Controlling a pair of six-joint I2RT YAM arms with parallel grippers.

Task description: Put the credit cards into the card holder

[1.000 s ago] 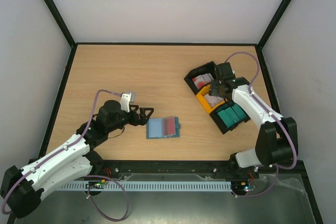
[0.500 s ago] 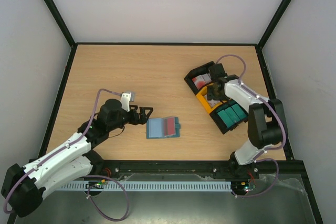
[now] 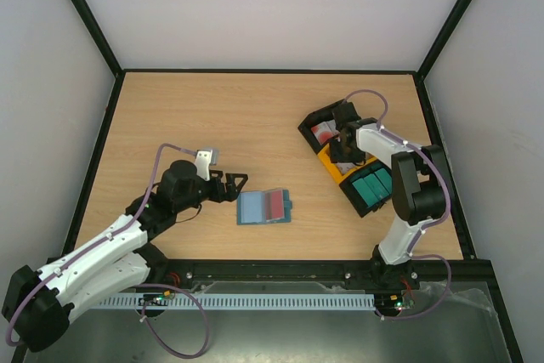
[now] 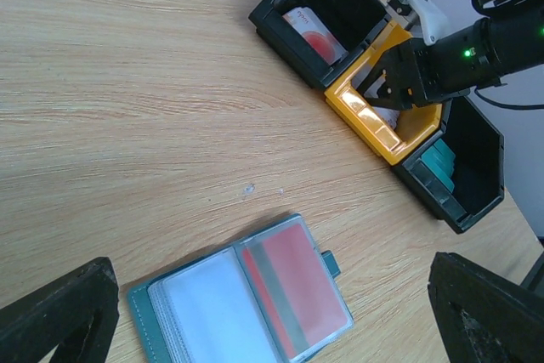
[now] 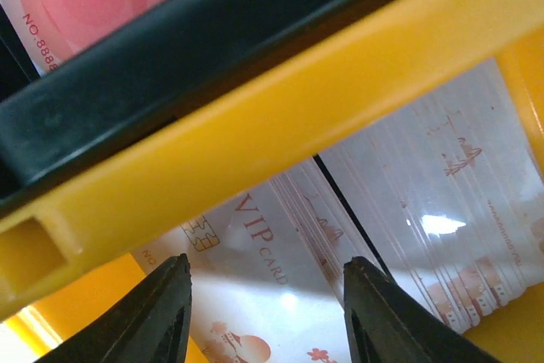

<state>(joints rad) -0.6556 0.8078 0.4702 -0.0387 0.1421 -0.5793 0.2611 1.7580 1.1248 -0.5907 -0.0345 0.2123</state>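
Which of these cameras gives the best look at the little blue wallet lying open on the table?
The left wrist view: the card holder fills the lower frame, open, with a reddish card on its right half. The top external view shows it small, without detail. The right wrist view misses it.

top external: high over 6 o'clock edge, looks down, whole table (image 3: pixel 212 116) | left wrist: low, mid-range, card holder (image 4: pixel 246 295) at 6 o'clock, yellow bin (image 4: pixel 361 121) at 1 o'clock | right wrist: close-up inside yellow bin | all share it
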